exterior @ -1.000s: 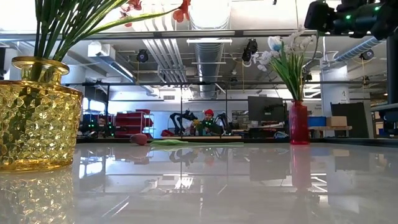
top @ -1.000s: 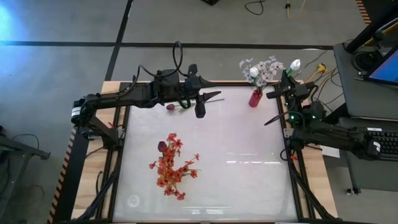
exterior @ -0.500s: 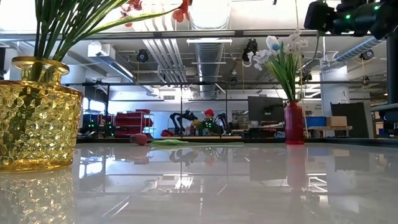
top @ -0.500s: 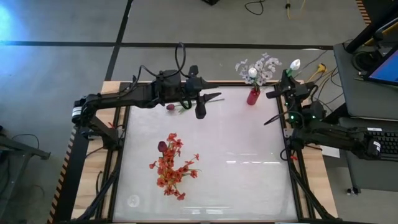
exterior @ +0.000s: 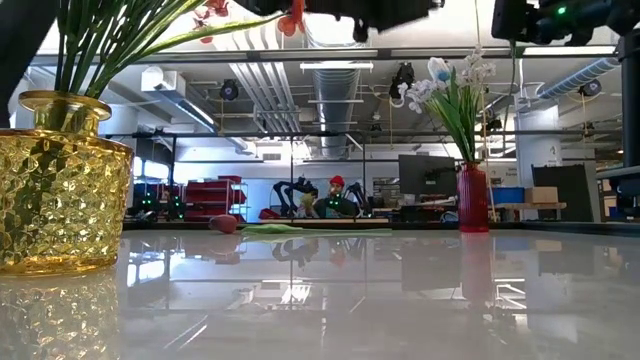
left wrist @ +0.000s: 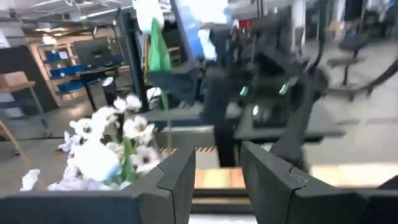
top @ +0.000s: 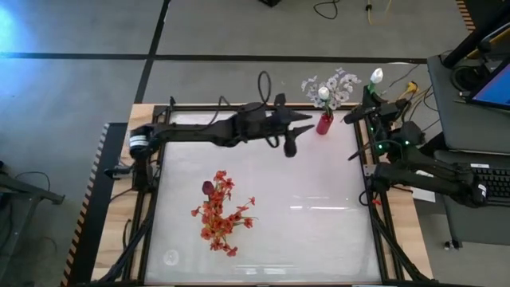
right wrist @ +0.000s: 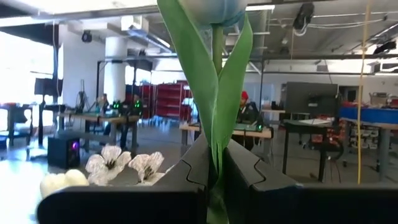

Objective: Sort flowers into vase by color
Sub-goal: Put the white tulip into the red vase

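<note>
Right gripper [right wrist: 214, 171] fingers tight on white bud's stem [right wrist: 216, 81]; left gripper [left wrist: 217, 168] part-open, empty.

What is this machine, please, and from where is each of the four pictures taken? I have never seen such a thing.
It is a robot with two dark arms at a white table. One picture looks down from above, one looks level across the table, and one comes from each wrist. The right claw is shut on a white bud flower, beside the red vase of white blossoms. The left claw reaches toward that vase; it holds nothing. A maroon bud lies on the table, and a yellow vase holds red-orange flowers.
</note>
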{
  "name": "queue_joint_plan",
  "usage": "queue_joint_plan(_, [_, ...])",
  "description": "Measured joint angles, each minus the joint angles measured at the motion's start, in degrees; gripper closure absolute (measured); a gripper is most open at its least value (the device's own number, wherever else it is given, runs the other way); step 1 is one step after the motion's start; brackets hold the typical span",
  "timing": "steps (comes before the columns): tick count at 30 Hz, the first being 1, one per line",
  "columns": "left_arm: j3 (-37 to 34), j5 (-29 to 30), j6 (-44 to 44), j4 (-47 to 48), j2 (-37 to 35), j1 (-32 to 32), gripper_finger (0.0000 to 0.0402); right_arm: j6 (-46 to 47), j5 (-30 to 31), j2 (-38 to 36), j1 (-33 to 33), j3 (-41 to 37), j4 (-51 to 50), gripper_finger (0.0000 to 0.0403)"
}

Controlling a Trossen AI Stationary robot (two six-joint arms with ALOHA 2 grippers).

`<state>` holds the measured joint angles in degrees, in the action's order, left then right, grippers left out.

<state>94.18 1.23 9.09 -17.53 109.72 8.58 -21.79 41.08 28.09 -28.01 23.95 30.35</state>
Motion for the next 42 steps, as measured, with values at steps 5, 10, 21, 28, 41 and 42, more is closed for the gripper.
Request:
queue_joint_plan(5, [3.6,-3.8,5.2,7.6,2.4,1.6,0.0287,-0.1,-0.1,-0.3,0.0,1.2,-3.1,0.0385])
queue_joint_plan(10, [4.2,-7.8,5.6,10.4,4.2,3.1,0.0287,-0.7,-0.1,-0.4,0.0,1.2,-3.4,0.0385])
queue_joint_plan(21, [2.5,-7.9,8.5,9.6,9.6,4.1,0.0286,0.4,0.0,-0.4,0.0,1.2,-6.2,0.0385])
queue_joint_plan(28, [1.3,-12.2,8.5,3.0,11.4,6.0,0.0286,0.8,0.0,-0.4,0.0,1.2,-6.1,0.0385])
queue_joint_plan(41, [1.0,-18.7,12.3,-7.7,19.2,9.4,0.0286,0.8,0.0,-0.4,0.0,1.2,-6.8,0.0385])
queue_joint_plan(42, [1.0,-18.6,11.8,-8.8,19.8,9.8,0.0286,0.8,0.0,-0.4,0.0,1.2,-7.0,0.0385])
